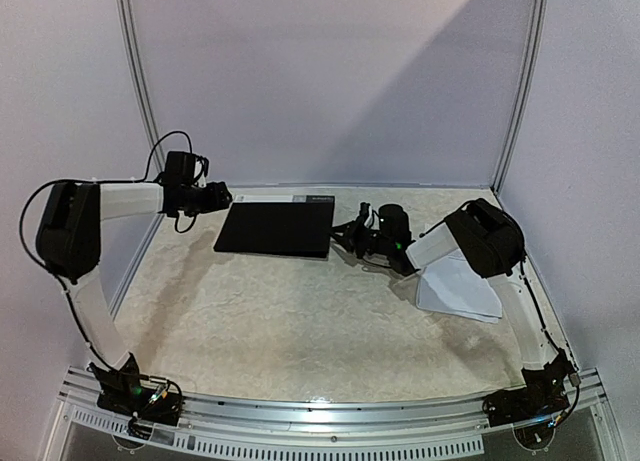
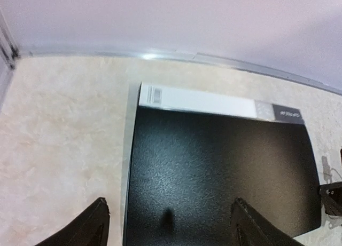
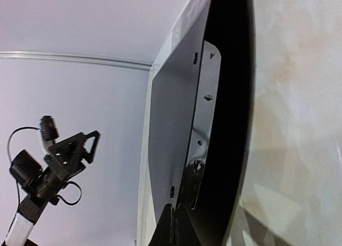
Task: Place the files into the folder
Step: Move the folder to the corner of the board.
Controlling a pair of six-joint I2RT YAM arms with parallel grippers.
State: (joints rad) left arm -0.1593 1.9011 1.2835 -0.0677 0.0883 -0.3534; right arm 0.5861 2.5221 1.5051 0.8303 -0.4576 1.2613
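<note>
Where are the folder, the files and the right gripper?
folder (image 1: 275, 228): top view, middle of its black cover.
files (image 1: 458, 289): top view, middle of the white sheets.
right gripper (image 3: 172, 216): right wrist view, between the shut fingers' tips.

Twin arms wearing white shells and black joints

The left arm (image 1: 98, 311) and right arm (image 1: 518, 306) are showing white tubular links between bulky black joint housings, each sitting on a black base (image 1: 135, 389). Thin black cables (image 1: 163, 141) are looping over the left wrist and trailing along both lower links. The left gripper (image 1: 222, 196) is showing dark, wedge-shaped fingers (image 2: 90, 229) on a triangular black frame; the right gripper (image 1: 345, 233) is showing slim black ones.
</note>
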